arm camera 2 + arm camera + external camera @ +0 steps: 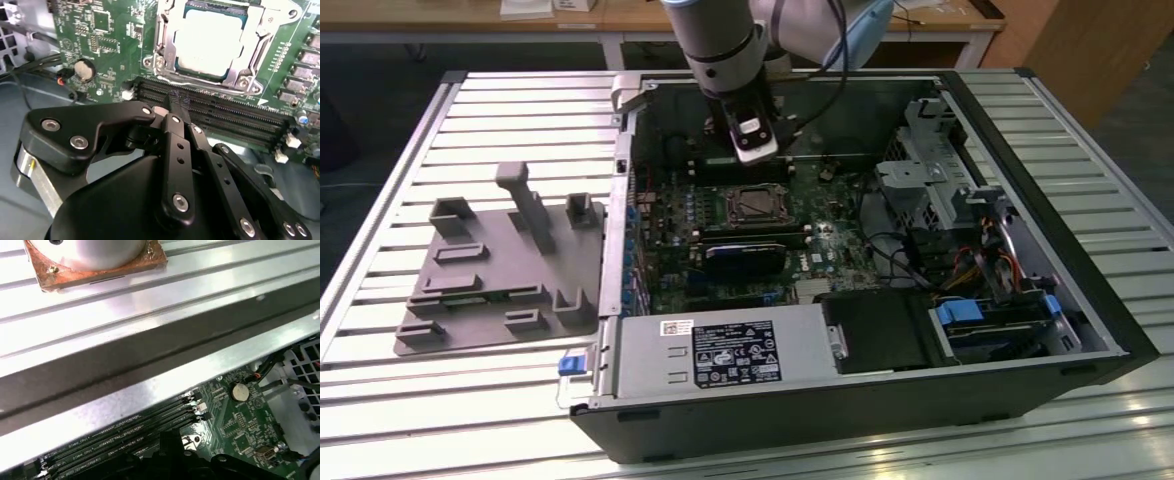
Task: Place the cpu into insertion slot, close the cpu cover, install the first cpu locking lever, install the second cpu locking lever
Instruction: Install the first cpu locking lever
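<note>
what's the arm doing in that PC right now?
One arm has its gripper down inside the open case, just over the motherboard beside the memory slots. The cpu already sits in the socket, and the cover lies flat around it. The gripper's fingers are together with nothing visibly held. I can't tell whether either locking lever is latched.
</note>
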